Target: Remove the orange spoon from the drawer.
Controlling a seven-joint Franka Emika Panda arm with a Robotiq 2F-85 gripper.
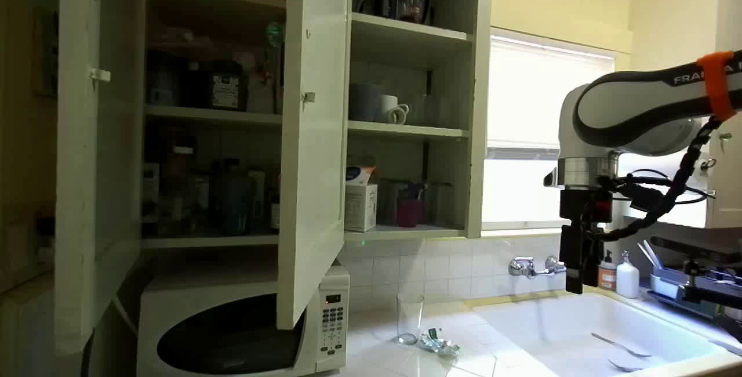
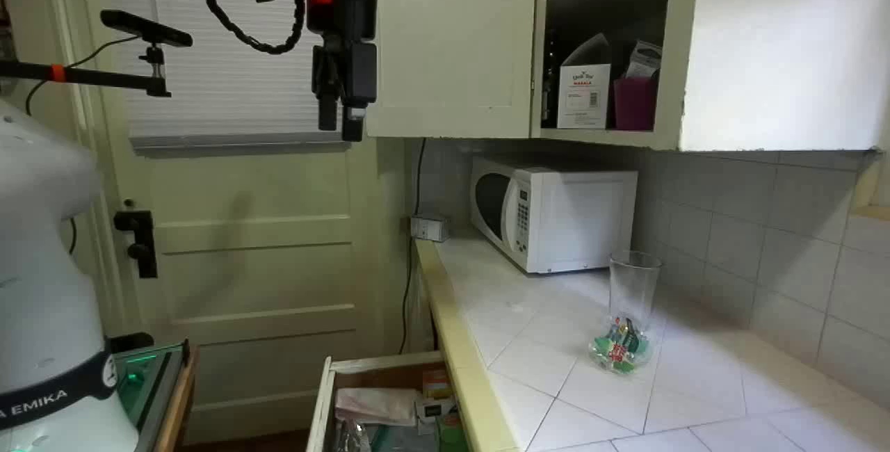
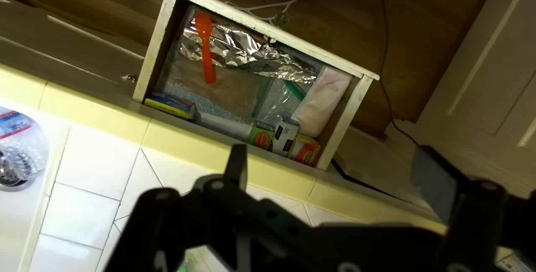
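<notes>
An orange spoon (image 3: pixel 207 60) lies in the open drawer (image 3: pixel 326 57) in the wrist view. Its bowl end rests on crumpled foil (image 3: pixel 251 52) near the drawer's front corner, its handle on a brown sheet. The drawer also shows in an exterior view (image 2: pixel 322 403), where the spoon cannot be seen. The drawer is out of sight in an exterior view that faces the cupboards. My gripper (image 3: pixel 337 175) is open and empty in the wrist view, with its fingers wide apart. It hangs pointing down, high above the counter, in both exterior views (image 1: pixel 582 284) (image 2: pixel 340 126).
The drawer also holds small boxes (image 3: pixel 284 136) and a pale pink packet (image 3: pixel 324 98). A glass (image 2: pixel 634 288) and wrapped candies (image 2: pixel 621 348) stand on the counter near the microwave (image 2: pixel 583 222). Open cupboard doors (image 1: pixel 317 133) jut out. The sink (image 1: pixel 539 330) holds forks.
</notes>
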